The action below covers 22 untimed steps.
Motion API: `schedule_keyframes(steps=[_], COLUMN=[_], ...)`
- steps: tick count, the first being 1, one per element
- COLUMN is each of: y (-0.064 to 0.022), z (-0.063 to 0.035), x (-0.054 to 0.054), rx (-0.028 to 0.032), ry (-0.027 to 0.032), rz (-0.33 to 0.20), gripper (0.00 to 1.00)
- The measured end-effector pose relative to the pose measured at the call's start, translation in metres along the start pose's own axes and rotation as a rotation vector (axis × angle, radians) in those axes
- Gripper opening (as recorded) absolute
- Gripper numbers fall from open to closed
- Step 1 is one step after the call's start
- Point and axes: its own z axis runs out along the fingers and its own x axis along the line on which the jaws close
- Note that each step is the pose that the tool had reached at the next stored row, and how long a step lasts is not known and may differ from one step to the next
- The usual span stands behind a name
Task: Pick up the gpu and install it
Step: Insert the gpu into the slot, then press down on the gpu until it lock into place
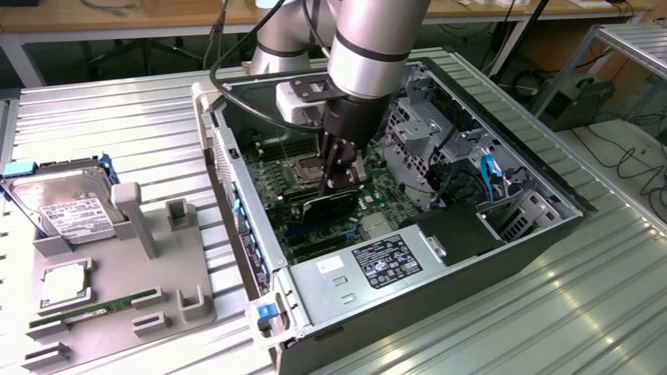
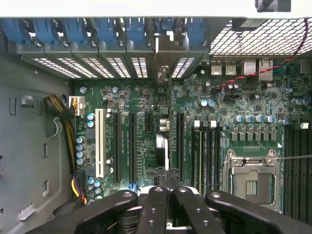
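Observation:
The gpu, a dark flat card, stands on its edge inside the open computer case, low over the green motherboard. My gripper reaches down into the case from above and is shut empty near the card's top edge. In the wrist view the fingers meet close to the gpu, seen edge-on between two long black expansion slots. Its metal bracket end lies against the row of rear slot openings with blue latches.
A silver hard drive in a blue caddy, a green RAM stick and a square chip sit on the grey holder at the exterior view's left. The power supply, drive cage and CPU socket crowd the case.

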Motion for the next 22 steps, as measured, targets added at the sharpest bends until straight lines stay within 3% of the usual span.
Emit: schedule_keyframes(steps=[6,10,14,22], y=[0.0039,0.0073,0.0203,0.0254], z=[0.0013,0.0037,0.0082,0.0178], x=[0.0,-0.002,-0.003,-0.009], rx=[0.0,-0.0002,0.0,-0.0002], ry=[0.0001,0.0048,0.0049,0.0052], rz=[-0.001,-0.076,-0.076,-0.076], gripper=[0.11,0.11,0.11,0.11])
